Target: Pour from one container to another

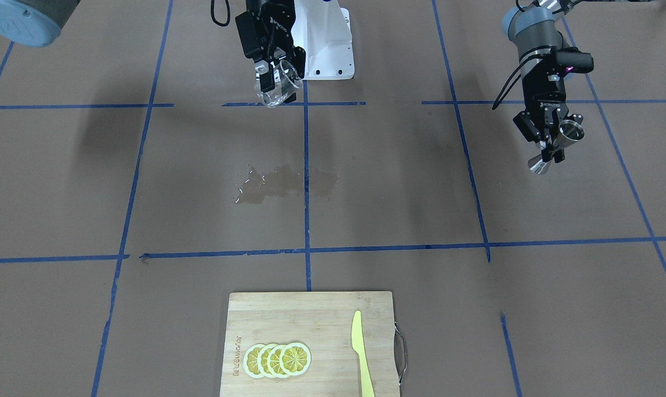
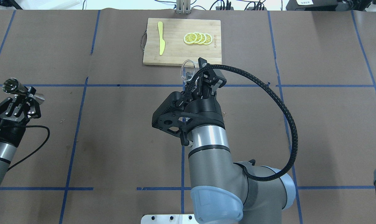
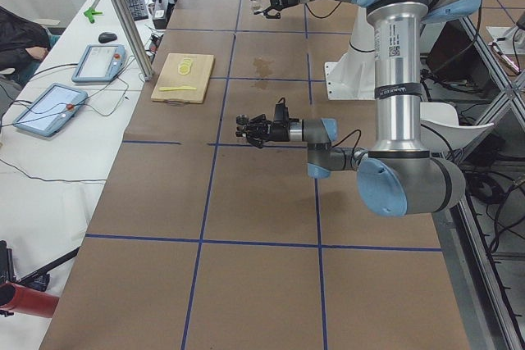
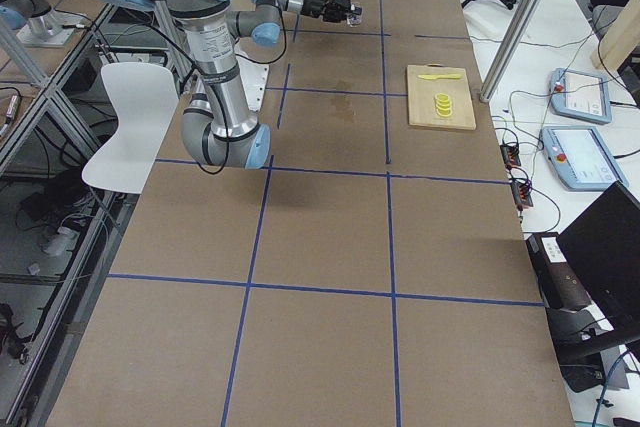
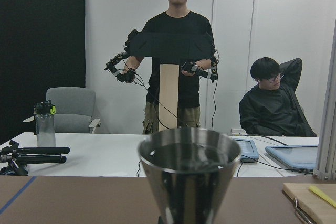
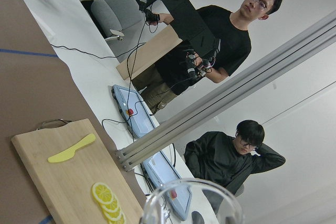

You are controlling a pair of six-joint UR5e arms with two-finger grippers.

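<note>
Far left of the overhead view, the left gripper (image 2: 25,95) hangs above the brown surface (image 2: 119,124). Its fingers are clamped on the narrow waist of the steel jigger (image 2: 12,85). The jigger is clear of the surface and tilted, one cone leaning up and away from the wrist (the wrist camera stares straight at its shiny rim, but what is inside I cannot tell).

Across to the middle now: the right gripper (image 2: 196,71) is up in the air too. Its fingers are closed on the wall of the clear glass beaker (image 2: 187,69), which is tipped at an angle with its round mouth towards the far edge. The two vessels are well apart.

The front camera shows a wet patch (image 1: 282,184) spread on the surface, straddling the central blue tape line (image 1: 306,220), between the raised beaker and the wooden cutting board (image 2: 181,54). On that board a yellow knife (image 2: 160,42) lies on the right part, and a fan of overlapping lemon slices (image 2: 197,38) on the left.
</note>
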